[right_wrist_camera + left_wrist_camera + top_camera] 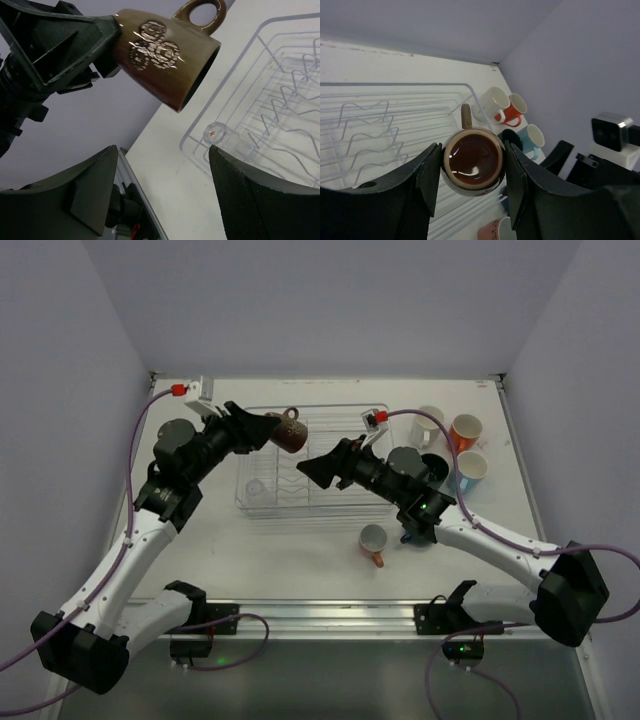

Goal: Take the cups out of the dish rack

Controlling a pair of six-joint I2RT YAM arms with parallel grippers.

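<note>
Nearest you, a pinkish cup (pixel 373 539) lies on the table (pixel 300 570) just in front of the dish rack (pixel 246 503), already unloaded. Behind it your right gripper (pixel 312 468) hangs over the rack with its fingers spread and nothing between them, aimed at the brown mug (pixel 472 161). Your left gripper (pixel 272 427) pinches that mug by its sides and holds it in the air above the rack's far left part. I judge this to be the carry-out step, perhaps a handover. Next, either close the right fingers on the mug or swing it clear to the table.

The right wrist view shows the mug's open mouth facing the right fingers, and a clear tumbler (pixel 216 132) left in the rack. The top view shows the white mug (pixel 430 422) and orange mug (pixel 466 430) standing far right.
</note>
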